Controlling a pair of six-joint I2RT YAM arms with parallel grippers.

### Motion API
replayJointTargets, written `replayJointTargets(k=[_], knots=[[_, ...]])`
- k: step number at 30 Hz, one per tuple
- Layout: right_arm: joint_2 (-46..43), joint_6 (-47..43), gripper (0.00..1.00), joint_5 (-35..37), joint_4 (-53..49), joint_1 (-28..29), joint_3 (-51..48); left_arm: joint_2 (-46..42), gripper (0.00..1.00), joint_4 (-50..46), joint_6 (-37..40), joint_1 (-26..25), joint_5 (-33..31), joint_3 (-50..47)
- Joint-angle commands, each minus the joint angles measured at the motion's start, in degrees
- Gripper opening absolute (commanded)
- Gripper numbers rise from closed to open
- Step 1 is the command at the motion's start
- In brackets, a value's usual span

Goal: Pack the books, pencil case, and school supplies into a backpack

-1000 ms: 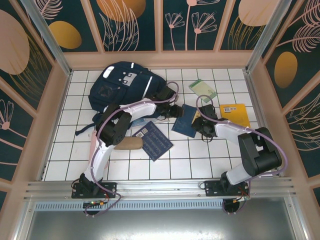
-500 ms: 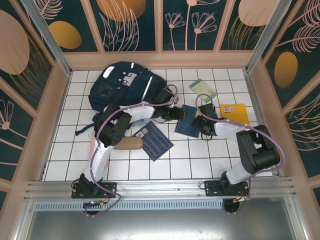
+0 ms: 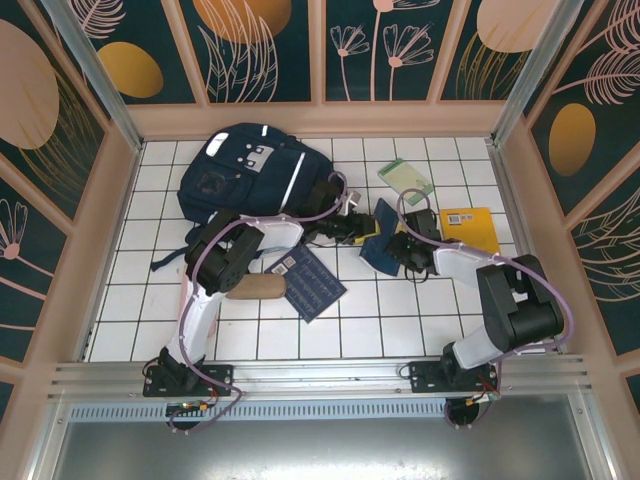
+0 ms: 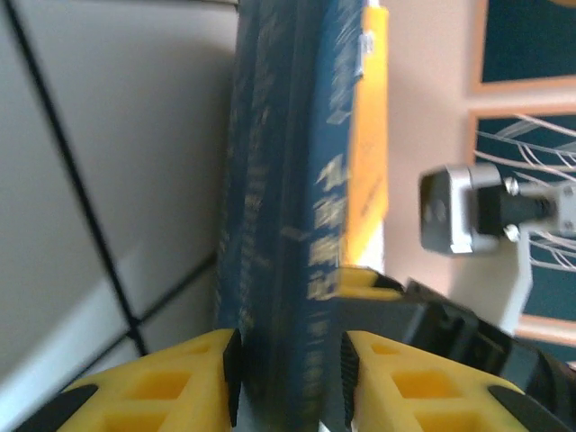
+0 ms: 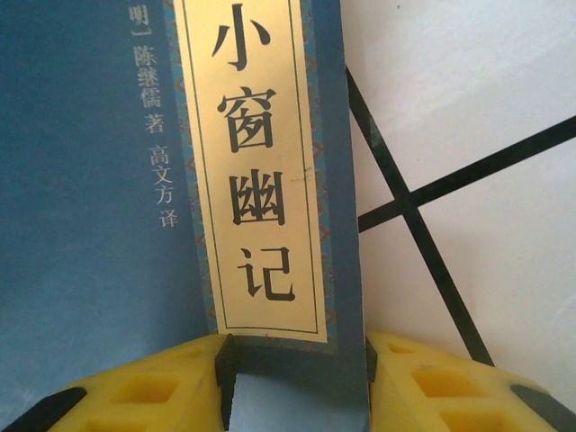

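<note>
A navy book [image 3: 380, 243] stands tilted on edge on the white tiles between my two grippers. My left gripper [image 3: 357, 228] reaches it from the left. In the left wrist view the book [image 4: 288, 180] runs edge-on between the yellow fingers [image 4: 144, 387], and the left gripper [image 4: 290, 378] is shut on it. My right gripper [image 3: 398, 244] meets the book from the right. In the right wrist view the right gripper [image 5: 292, 378] is open against the cover [image 5: 90, 180] with its cream title label. The navy backpack [image 3: 240, 170] lies at the back left.
Another navy book with pale print [image 3: 308, 278] and a tan pouch [image 3: 258, 288] lie near the left arm. A green book [image 3: 405, 180] and a yellow book [image 3: 470, 228] lie to the right. Wooden walls enclose the tiled floor.
The navy book lay flat a second ago and now stands tilted up on edge. The left jaws have narrowed onto it, and the right gripper has stayed nearly where it was.
</note>
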Motion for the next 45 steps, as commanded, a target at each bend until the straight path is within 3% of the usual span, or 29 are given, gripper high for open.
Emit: replayJointTargets(k=[1,5,7,9,13,20,26,31,35,37,39,43,45], knots=[[-1.60,0.23,0.41,-2.47,2.77,-0.61,-1.27,-0.48,0.37,6.00,-5.09,-1.32,5.93,-0.34],[-2.60,-0.03,0.42,-2.68,2.34,-1.03,-1.42,-0.80,0.31,-3.13,1.73,-1.25,3.34,1.75],[-3.15,-0.21,0.43,-3.01,1.98,-1.49,-1.42,-0.98,0.21,-5.23,3.08,-1.24,2.76,2.30],[-4.04,0.07,0.50,-5.44,2.27,-2.66,-1.58,-1.44,0.10,-5.57,3.16,-0.97,2.61,2.48],[-6.76,0.18,0.70,-10.71,3.78,-5.46,-1.95,-3.26,0.00,-5.07,2.80,0.49,2.70,2.29],[-11.20,0.53,0.86,-22.91,9.10,-11.08,-2.25,-6.97,0.00,4.92,-4.05,4.11,7.48,-0.63],[-9.91,4.33,0.87,-36.86,18.39,-16.02,-3.32,-9.54,0.00,11.47,-8.61,5.15,10.08,-1.37],[-7.68,10.74,0.86,-44.64,29.34,-16.76,-4.58,-10.34,0.00,14.33,-10.36,5.17,11.03,-1.60],[-6.35,13.39,0.79,-47.28,33.72,-16.92,-4.54,-10.48,0.00,18.35,-12.93,5.14,12.15,-2.74],[-6.27,14.10,0.68,-47.97,35.15,-17.24,-4.75,-10.56,0.00,17.66,-12.42,5.21,12.41,-2.93],[-6.30,14.72,0.52,-48.39,36.08,-17.61,-4.94,-10.78,0.00,16.78,-11.68,5.19,12.58,-3.06],[-6.64,12.58,0.01,-47.80,32.01,-18.07,-3.70,-11.42,0.00,9.86,-6.56,5.16,11.49,-1.89],[-6.95,11.52,0.00,-47.19,30.16,-18.06,-3.36,-11.87,0.05,4.10,-2.39,5.29,10.00,-0.48]])
